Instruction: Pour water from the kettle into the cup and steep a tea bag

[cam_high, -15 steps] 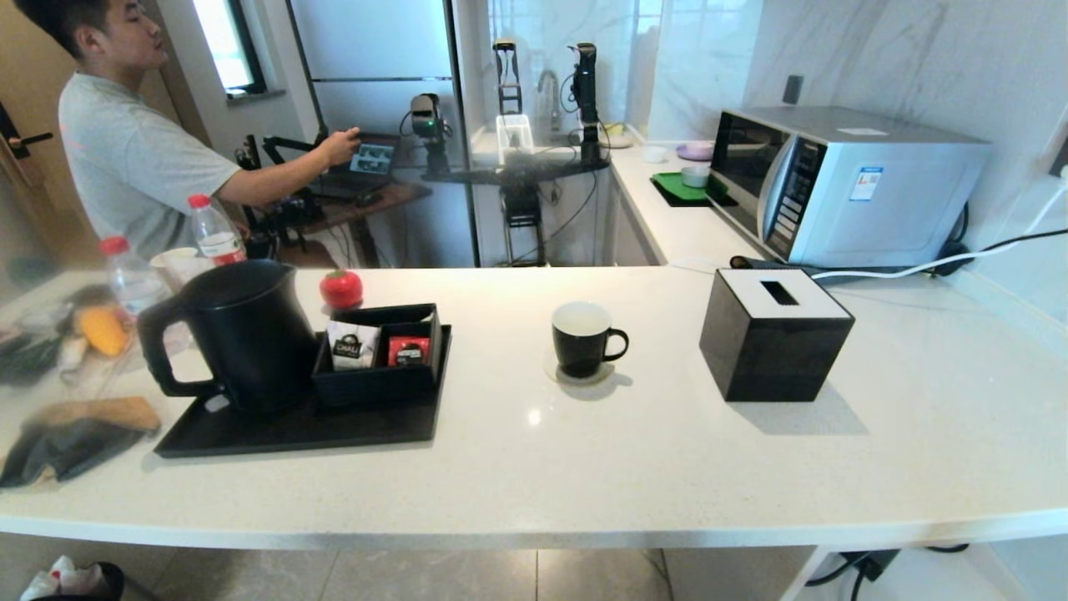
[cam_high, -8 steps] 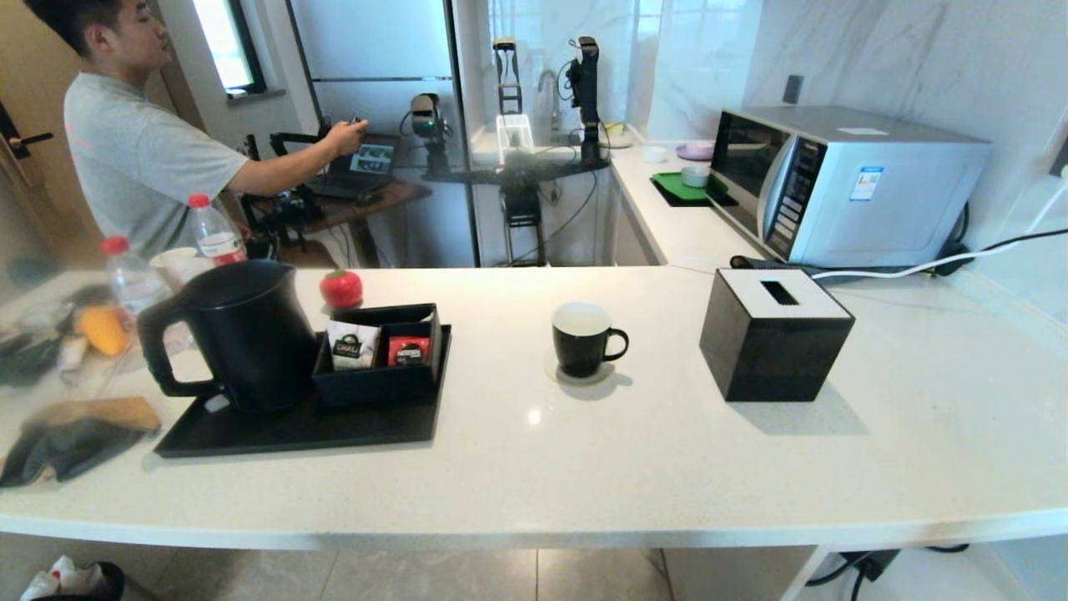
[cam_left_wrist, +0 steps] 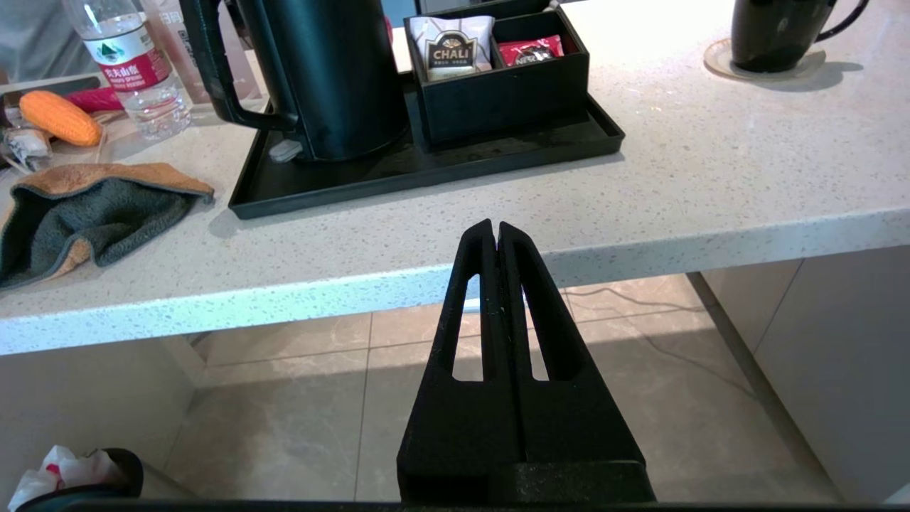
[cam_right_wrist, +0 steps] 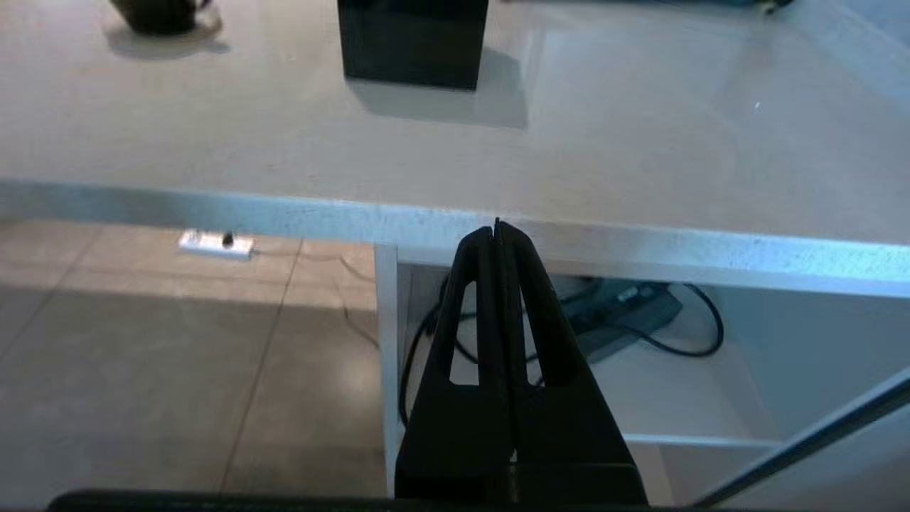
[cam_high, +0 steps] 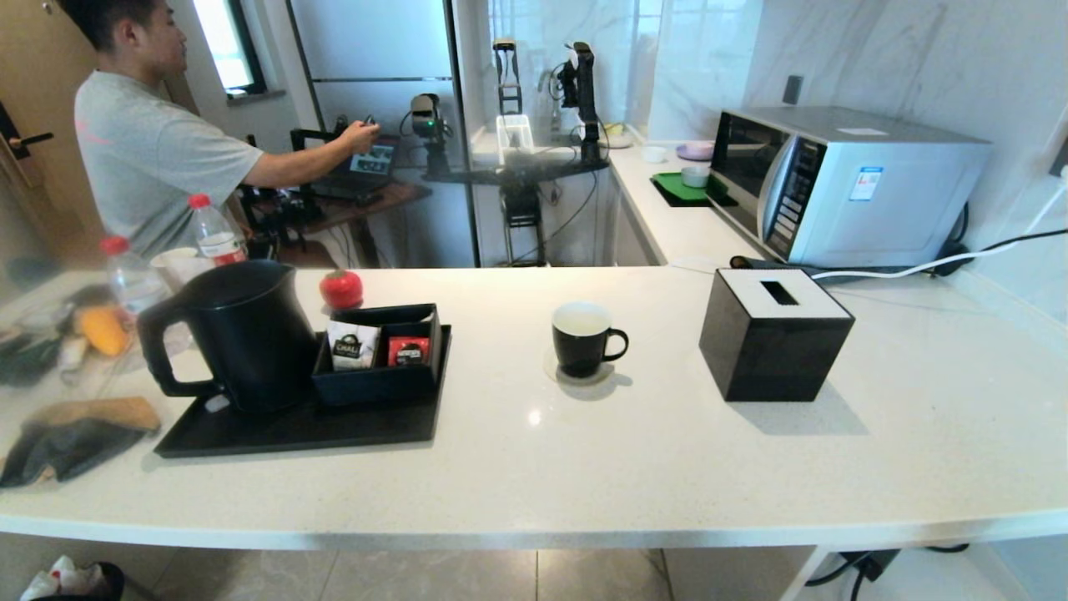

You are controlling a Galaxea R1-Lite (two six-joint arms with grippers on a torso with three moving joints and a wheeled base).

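Note:
The matte black kettle (cam_high: 238, 334) stands on the left of a black tray (cam_high: 334, 430), its loop handle facing left; the left wrist view shows the kettle (cam_left_wrist: 341, 71) too. A tiny pale switch lever sticks out at the kettle's base. The black cup (cam_high: 581, 338), white inside, sits on a coaster mid-counter with its handle to the right. Both arms hang below the counter's front edge, outside the head view. My left gripper (cam_left_wrist: 496, 226) is shut and empty, facing the tray. My right gripper (cam_right_wrist: 497, 227) is shut and empty, facing the counter edge.
A black divided box (cam_high: 380, 367) on the tray holds a white CHALI sachet (cam_high: 352, 345) and a red sachet (cam_high: 409, 351). A black tissue box (cam_high: 772, 334) stands right of the cup, with a microwave (cam_high: 843, 184) behind. A cloth (cam_high: 75, 434), bottles and a tomato crowd the left.
My right gripper has come down, and the person in the background has shifted slightly to the right. Nothing on the counter has moved.

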